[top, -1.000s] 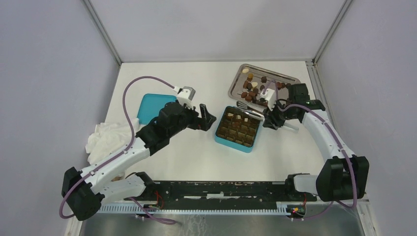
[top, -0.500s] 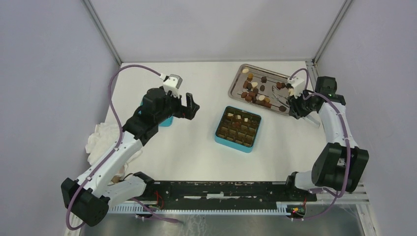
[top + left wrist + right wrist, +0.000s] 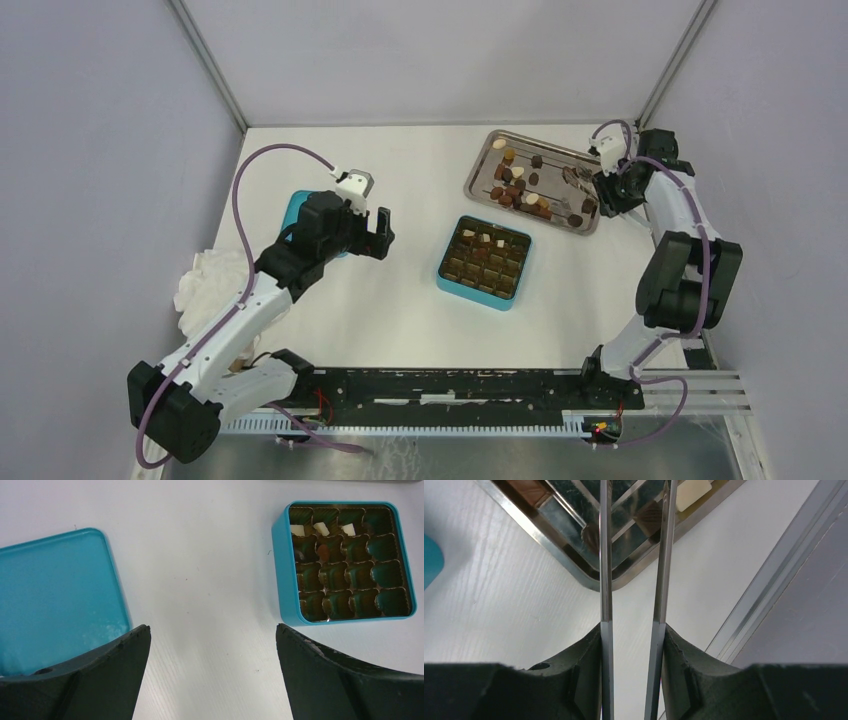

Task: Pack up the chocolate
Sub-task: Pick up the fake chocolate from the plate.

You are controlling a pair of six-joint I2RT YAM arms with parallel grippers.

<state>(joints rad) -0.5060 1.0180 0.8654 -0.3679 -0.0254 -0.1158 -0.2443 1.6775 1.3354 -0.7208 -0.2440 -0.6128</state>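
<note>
Fetching small brown chocolate [image 3: 515, 186] from the shallow steel tray [image 3: 478, 165] at the counter's [image 3: 400, 160] far right corner, long metal tweezers [image 3: 605, 580] pinched in right gripper [image 3: 631, 630], left gripper [image 3: 211, 628] gaping, empty; next, seemingly, straddling one and squeezing.

A white table [image 3: 400, 320] with a faint wood grain fills the middle of the scene. 3 plain, pale lilac-grey walls close it in: the left wall [image 3: 90, 150], the far wall [image 3: 440, 50] and the right wall [image 3: 780, 150]. 2 slim metal posts, the left post [image 3: 205, 60] and the right post [image 3: 678, 60], rise at the far corners. Along the near edge runs a black rail [image 3: 450, 385], then a brushed metal sheet [image 3: 450, 455]. The light is soft and even, with faint shadows.
</note>
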